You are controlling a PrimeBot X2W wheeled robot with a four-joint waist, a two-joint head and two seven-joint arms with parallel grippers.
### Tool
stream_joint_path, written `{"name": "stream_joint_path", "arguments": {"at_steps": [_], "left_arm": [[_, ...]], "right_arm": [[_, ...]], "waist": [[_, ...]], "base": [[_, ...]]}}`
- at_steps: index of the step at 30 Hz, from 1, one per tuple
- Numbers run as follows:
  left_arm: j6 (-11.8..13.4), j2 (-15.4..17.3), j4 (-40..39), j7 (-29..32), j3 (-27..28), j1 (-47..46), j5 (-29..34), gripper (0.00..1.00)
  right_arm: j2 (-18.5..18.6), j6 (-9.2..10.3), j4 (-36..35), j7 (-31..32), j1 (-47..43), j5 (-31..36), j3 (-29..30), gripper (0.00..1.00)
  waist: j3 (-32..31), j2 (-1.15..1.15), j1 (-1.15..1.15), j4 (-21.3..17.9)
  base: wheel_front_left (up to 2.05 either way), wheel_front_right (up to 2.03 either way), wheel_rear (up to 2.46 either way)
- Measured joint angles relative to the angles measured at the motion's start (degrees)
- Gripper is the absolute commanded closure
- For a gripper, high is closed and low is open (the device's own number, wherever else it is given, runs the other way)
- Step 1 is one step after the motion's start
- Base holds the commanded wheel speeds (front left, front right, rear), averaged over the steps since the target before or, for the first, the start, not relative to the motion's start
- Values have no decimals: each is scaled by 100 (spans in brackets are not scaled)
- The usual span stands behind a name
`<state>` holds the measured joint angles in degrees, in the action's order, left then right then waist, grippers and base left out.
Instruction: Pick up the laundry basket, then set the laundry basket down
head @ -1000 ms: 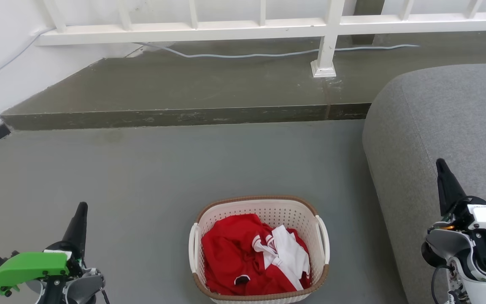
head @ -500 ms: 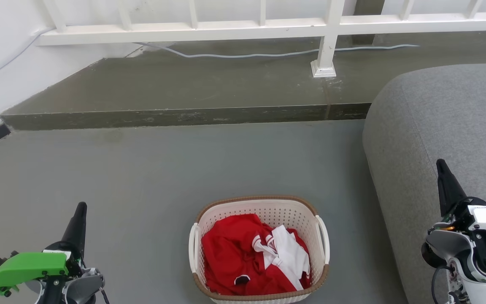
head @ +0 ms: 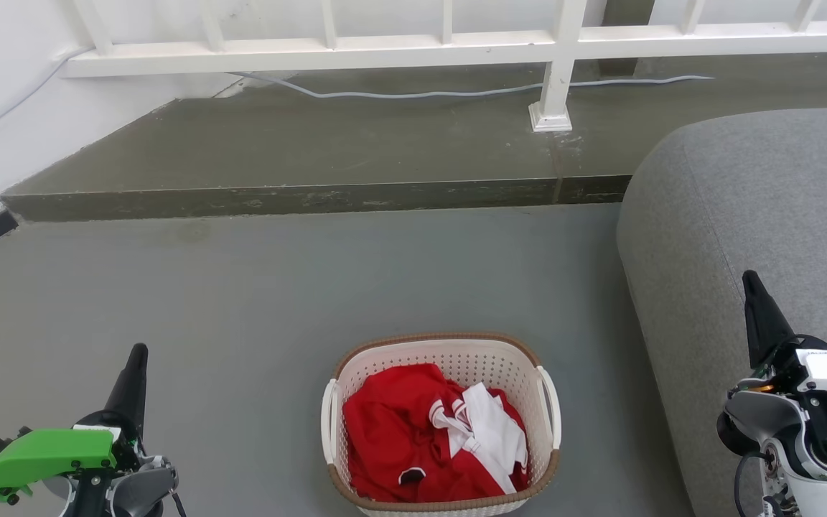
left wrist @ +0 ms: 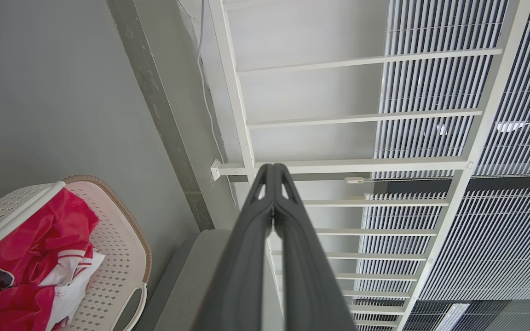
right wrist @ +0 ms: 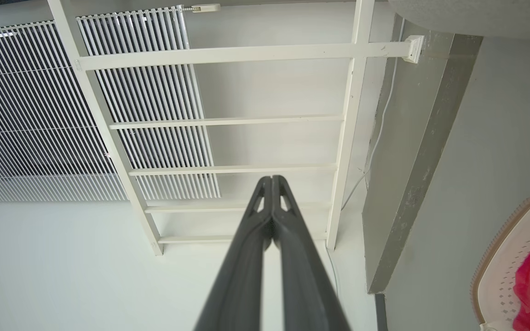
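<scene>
One cream-white perforated plastic laundry basket (head: 449,357) with a brown woven-look rim and two white loop handles (head: 327,420) sits on the grey floor (head: 277,287), toward its edge by the grey upholstered sofa (head: 758,194) — red and white clothing (head: 392,424) inside. The left gripper (head: 138,353) and the right gripper (head: 749,281) — fingers pressed together, empty — flank it, well apart.

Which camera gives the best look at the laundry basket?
The head view: it shows the laundry basket with its full rim, both handles and the clothes inside. The left wrist view catches part of it, cropped at the corner; the right wrist view, one edge.
</scene>
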<state>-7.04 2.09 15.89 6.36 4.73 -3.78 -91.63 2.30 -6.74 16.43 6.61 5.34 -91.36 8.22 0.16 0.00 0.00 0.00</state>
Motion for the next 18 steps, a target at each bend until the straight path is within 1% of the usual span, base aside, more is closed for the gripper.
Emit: {"name": "stream_joint_path", "arguments": {"at_steps": [18], "left_arm": [[0, 0, -1, 0, 0, 0, 0, 100]], "right_arm": [[0, -5, -4, 0, -2, -7, -3, 100]], "waist": [[0, 0, 0, 0]], "base": [[0, 0, 0]]}}
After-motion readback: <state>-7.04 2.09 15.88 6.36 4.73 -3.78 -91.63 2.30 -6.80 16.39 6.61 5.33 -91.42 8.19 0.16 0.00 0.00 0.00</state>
